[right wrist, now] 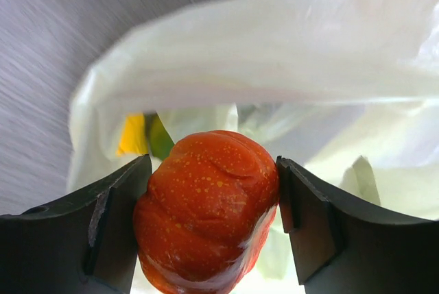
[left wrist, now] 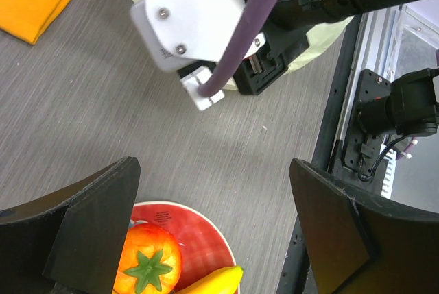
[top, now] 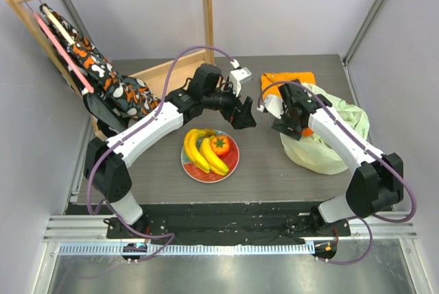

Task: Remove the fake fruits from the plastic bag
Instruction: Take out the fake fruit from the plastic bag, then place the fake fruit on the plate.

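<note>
Clamped between the dark fingers of the right pincer (right wrist: 209, 222), a lobed red-orange fruit (right wrist: 206, 205) fills the wrist view, both fingers pressed against its sides and its longer axis running roughly along them, slightly tilted. Behind it spreads the pale plastic bag (right wrist: 274, 54), and a yellow and green shape (right wrist: 145, 136) shows in the opening, too hidden to name. From above, bag and right pincer sit to the right of the plate (top: 230, 170) on the counter (top: 260, 177), with the pincer at the edge of the bag that faces the plate; whether the fruit has fully cleared the plastic cannot be told. On the plate lie the bananas (top: 199, 150) and an orange fruit (top: 219, 145) with a green stem. The left pincer (left wrist: 212, 239) hangs over the far right rim of the plate, jaws apart and holding nothing. An orange cloth (top: 288, 79) lies beyond the plate, to its right. The plate lies to the left of the held fruit, across a bare strip of counter; though the left arm is nearer the plate, the right arm has the fruit, so the carry leftward looks to be its job, and the left pincer may stand in the way.
</note>
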Controlling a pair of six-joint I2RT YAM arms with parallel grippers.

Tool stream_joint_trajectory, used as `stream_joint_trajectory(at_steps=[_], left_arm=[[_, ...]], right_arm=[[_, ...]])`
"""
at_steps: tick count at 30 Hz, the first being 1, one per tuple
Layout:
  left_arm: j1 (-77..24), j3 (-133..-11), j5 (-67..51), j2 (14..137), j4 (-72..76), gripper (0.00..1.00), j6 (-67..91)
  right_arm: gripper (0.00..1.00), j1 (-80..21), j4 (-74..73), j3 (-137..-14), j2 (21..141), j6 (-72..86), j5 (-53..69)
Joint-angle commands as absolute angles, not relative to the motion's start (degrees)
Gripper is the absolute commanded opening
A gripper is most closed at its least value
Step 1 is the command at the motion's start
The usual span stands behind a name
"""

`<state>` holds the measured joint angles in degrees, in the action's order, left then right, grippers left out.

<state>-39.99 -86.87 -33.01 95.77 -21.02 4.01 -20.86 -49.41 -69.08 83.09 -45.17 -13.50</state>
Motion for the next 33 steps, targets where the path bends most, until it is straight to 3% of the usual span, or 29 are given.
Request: stream_joint_trajectory(at_steps=[1, 7, 11, 15, 18, 25, 33], left_arm=[[-39.4, -88.7, -33.4, 94.4, -20.5, 0.96, 2.8], [-36.3, -88.1, -33.0, 91.5, -21.9, 0.96, 2.5], [-33.5, -87.1, -32.6, 89.1, -22.1, 0.96, 2.6], [-30.7, -85.5, -31.9, 86.9, -22.5, 0.97, 2.5], [-29.3, -84.6, -31.7, 85.3, -23.1, 0.98, 1.8], [-26.5, -82.8, -31.5, 81.9, -24.0, 0.98, 1.1], [-23.7, -81.0, -32.0, 79.5, -23.7, 0.98, 1.1]], right_arm=[[0.66, -20.3, -55.0, -70.6, 76.3, -49.7, -20.1], [0.66, -20.3, -66.2, -82.7, 72.4, -46.3, -13.3], [0.66, -20.5, -72.5, -89.5, 74.2, -43.3, 2.5], [0.7, -21.1, -74.4, -90.3, 77.4, -44.4, 27.3], [0.7, -23.6, -72.6, -88.5, 83.1, -43.2, 35.2], [0.64, -26.3, -66.3, -91.1, 99.6, -33.2, 45.7], [0.61, -31.2, -61.6, -94.3, 110.4, -27.2, 48.0]])
